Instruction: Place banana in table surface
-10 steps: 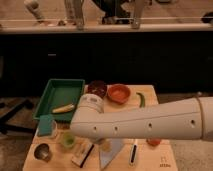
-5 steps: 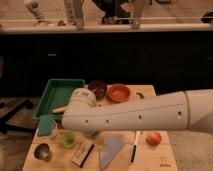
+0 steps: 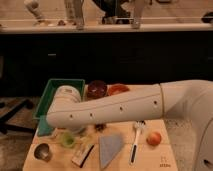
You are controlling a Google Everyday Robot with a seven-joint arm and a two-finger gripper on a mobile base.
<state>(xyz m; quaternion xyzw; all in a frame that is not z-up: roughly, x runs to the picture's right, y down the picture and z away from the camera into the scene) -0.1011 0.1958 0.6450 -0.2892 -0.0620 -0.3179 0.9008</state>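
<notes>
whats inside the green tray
Only the tray's left wall and far rim show. The robot arm lies across the rest, so whatever is inside is hidden; the tool is over the table in front of the tray, near the green cup.

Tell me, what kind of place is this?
Probably a kitchen-like test room: a long counter behind, a wooden table set with bowls, a green tray. The tool is below the arm, in front of that tray.

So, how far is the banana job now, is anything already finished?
Done: nothing visible; no banana lies on the table surface. In hand: the arm reaches over the green tray; its pincer is open below the arm, near the green cup, and the banana is hidden, not grasped. Left: bring the banana onto the wood.
</notes>
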